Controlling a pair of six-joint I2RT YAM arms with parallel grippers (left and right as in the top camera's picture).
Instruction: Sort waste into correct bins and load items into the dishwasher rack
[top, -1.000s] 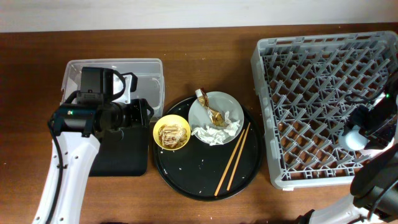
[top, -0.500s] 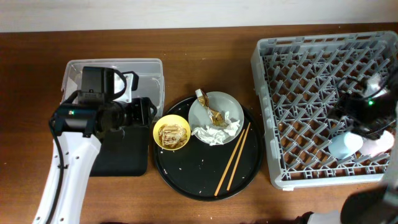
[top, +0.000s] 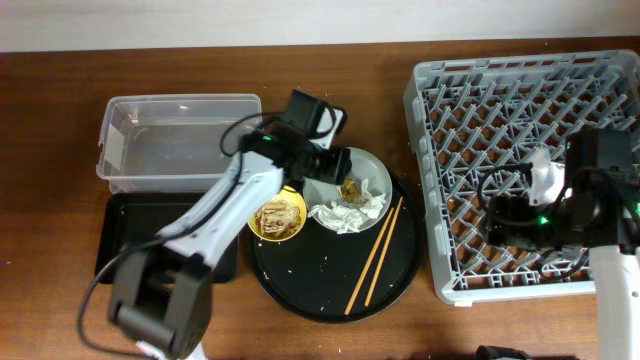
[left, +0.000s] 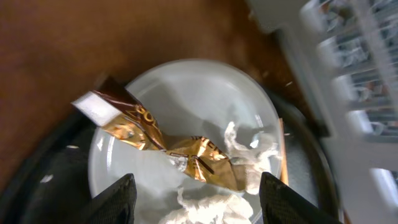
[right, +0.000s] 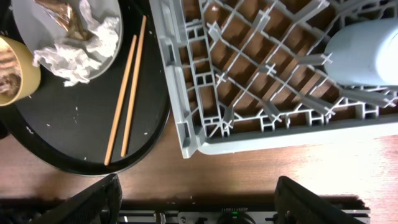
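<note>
The wrapper (left: 168, 149) is crumpled, shiny gold-brown, lying on the plate (left: 205, 87). It sits just ahead of the left pincer (left: 202, 208), whose fingers are spread

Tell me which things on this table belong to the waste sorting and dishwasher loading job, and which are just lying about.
Part of the job: plate, gold wrapper, tissues, yellow bowl, food scraps, chopsticks, pale cup, clear box, black rectangular tray, dishwasher rack.
Just lying about: large round black tray under the dishes.
</note>
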